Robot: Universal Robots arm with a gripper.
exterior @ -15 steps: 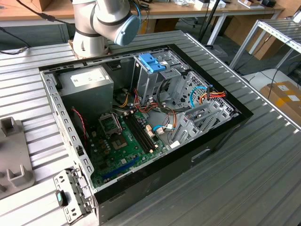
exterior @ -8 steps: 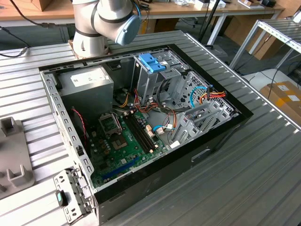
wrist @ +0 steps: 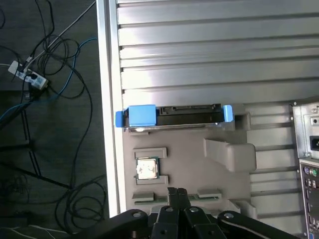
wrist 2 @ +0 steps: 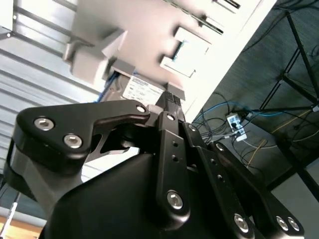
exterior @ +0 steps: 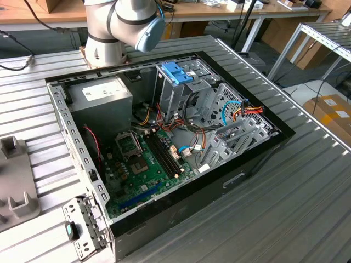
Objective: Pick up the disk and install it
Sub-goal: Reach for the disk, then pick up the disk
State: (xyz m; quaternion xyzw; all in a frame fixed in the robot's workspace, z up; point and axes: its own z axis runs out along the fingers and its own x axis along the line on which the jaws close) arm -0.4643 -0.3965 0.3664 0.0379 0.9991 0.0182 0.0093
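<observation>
Disk not picked up yet.
We see the disk (wrist: 174, 115) standing on its edge in the grey holder (wrist: 224, 154) on the table (wrist: 199, 50), not in the case (exterior: 181, 213). So all the work is left. The gripper (wrist: 177, 193) hangs near the disk, not touching it, closed up tight and holding nothing.

You have soft, even light from above in the exterior view. The table (exterior: 307, 186) shines pale toward 9 o'clock, while the floor of the case (exterior: 219, 183) lies in shade. In the second wrist view, glare bleaches the table edge behind the dark gripper (wrist 2: 172, 99). In the first wrist view the table gleams in bands and the floor (wrist: 50, 149) is dim.
</observation>
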